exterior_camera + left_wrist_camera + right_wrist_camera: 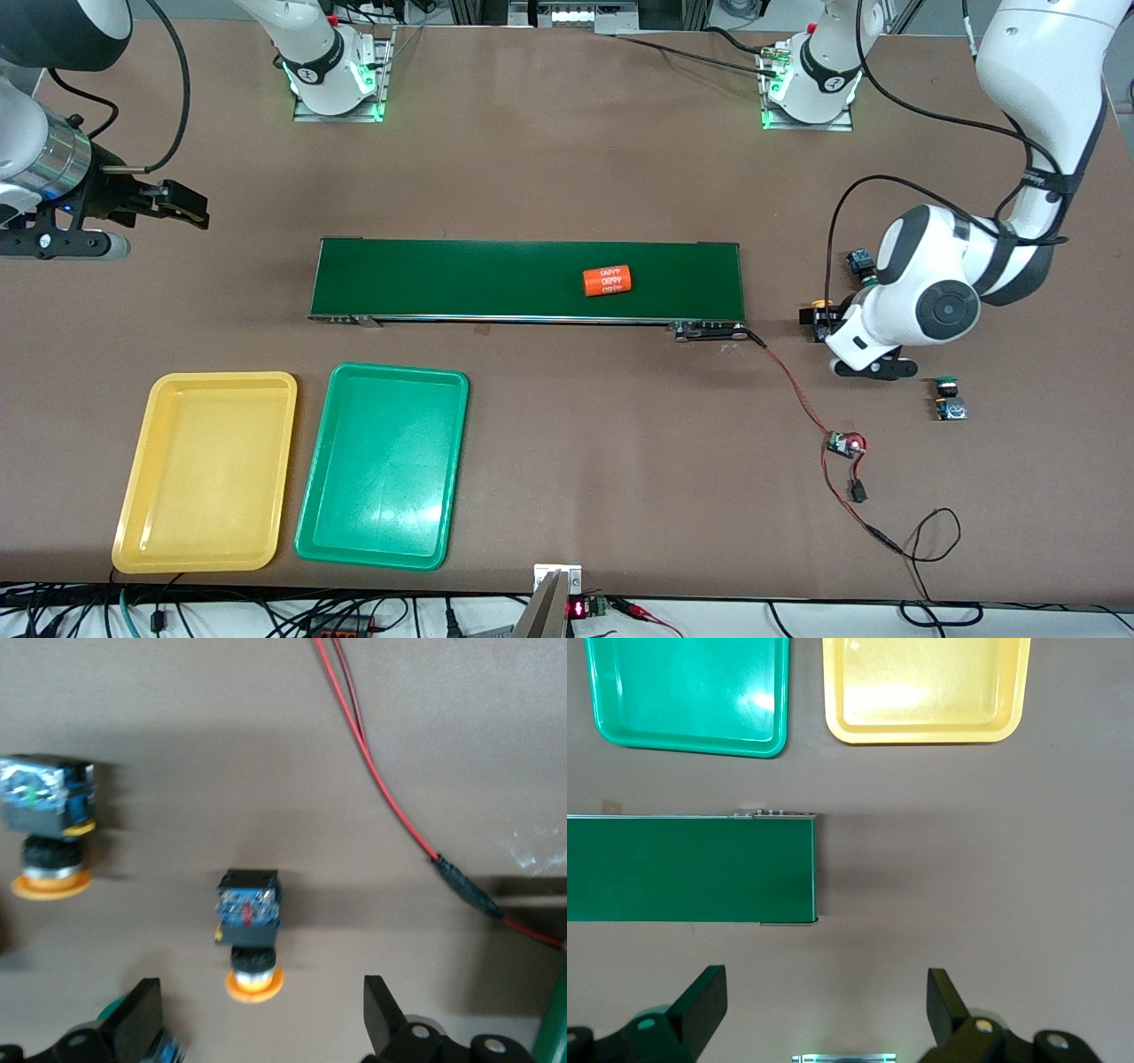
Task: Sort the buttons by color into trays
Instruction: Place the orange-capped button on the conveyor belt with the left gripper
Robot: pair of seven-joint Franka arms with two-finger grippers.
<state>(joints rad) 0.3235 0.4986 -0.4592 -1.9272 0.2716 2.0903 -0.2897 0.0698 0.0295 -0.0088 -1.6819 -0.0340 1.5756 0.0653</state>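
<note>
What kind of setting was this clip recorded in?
Most likely a robotics lab bench staged as a small sorting line: a conveyor belt carrying an orange cylinder, a yellow tray and green tray, and loose cabling along the table edge.

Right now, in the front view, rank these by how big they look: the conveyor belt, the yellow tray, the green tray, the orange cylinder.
1. Conveyor belt, the longest by far.
2. Yellow tray and green tray: they look alike, so no ranking between them.
3. Orange cylinder lying on the belt, clearly smallest.
</note>
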